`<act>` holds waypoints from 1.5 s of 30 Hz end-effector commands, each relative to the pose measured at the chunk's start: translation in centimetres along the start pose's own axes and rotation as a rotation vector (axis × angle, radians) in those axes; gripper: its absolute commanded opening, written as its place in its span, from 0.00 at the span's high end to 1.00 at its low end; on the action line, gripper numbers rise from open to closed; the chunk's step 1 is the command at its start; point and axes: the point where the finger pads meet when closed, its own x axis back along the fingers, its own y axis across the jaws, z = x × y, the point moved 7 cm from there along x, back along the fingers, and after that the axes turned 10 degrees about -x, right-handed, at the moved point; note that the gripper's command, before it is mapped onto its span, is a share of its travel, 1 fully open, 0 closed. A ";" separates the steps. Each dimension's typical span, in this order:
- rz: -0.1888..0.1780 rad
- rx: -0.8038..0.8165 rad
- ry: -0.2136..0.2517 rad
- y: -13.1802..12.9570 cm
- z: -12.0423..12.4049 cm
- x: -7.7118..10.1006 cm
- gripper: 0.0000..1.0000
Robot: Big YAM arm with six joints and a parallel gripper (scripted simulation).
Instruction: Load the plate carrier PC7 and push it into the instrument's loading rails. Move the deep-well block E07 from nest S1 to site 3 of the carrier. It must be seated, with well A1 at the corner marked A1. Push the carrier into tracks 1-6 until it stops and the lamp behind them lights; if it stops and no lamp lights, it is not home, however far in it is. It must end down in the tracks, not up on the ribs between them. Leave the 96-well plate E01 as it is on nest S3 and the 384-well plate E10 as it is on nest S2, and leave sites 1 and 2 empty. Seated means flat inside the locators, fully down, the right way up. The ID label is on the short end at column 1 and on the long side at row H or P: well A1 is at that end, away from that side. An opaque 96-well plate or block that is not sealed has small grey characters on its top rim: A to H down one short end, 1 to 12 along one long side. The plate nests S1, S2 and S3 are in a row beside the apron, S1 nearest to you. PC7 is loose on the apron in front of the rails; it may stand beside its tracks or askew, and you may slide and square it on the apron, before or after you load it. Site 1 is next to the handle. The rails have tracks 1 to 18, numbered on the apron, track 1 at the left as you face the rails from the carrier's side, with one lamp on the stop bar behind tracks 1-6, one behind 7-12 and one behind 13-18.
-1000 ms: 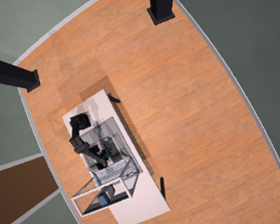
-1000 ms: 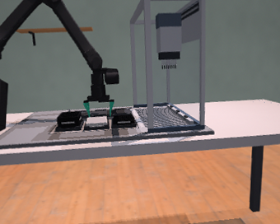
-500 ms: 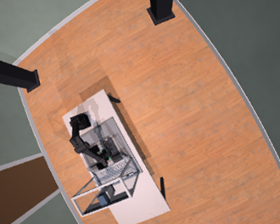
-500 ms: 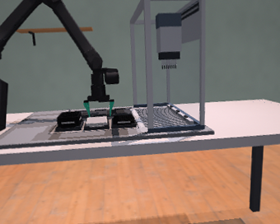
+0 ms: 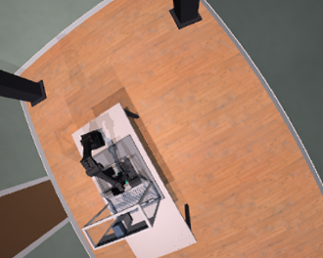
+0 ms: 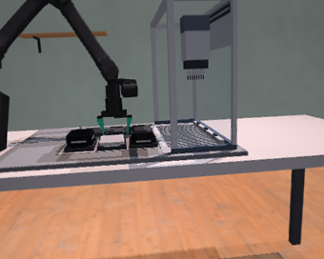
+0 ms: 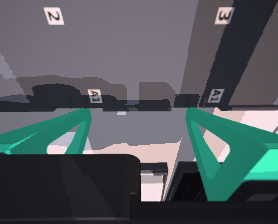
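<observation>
Fingers of the hand [image 6: 114, 126] stand wide apart, gripping nothing, low over a pale plate [image 6: 111, 141] between two dark blocks [image 6: 80, 139] on the table [image 6: 284, 140]; which block is E07 cannot be told; beyond, grey carrier [image 7: 150, 50] sites 2 and 3 lie bare.
</observation>
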 end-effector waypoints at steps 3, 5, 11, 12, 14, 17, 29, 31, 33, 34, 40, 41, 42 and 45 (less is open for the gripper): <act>0.035 0.029 -0.029 -0.8 -2.8 0.7 0.00; 0.034 0.029 -0.029 -0.8 -2.8 0.6 0.00; 0.034 0.029 -0.029 -0.8 -3.0 0.6 0.00; 0.035 0.029 -0.029 -0.8 -3.1 0.6 0.00; 0.037 0.030 -0.030 -0.8 -3.2 0.7 0.00; 0.038 0.030 -0.031 -0.8 -3.3 0.7 0.00; 0.035 0.029 -0.030 -0.8 -3.6 0.5 0.00; 0.037 0.030 -0.031 -0.8 -3.7 0.6 0.00; 0.038 0.030 -0.031 -0.9 -3.8 0.6 0.00; 0.039 0.030 -0.031 -0.9 -3.8 0.6 0.00; 0.038 0.030 -0.031 -0.9 -4.0 0.6 0.00; 0.031 0.028 -0.029 -0.7 -3.8 0.2 0.00; 0.032 0.028 -0.029 -0.8 -3.9 0.2 0.00; 0.036 0.029 -0.031 -0.8 -4.1 0.4 0.00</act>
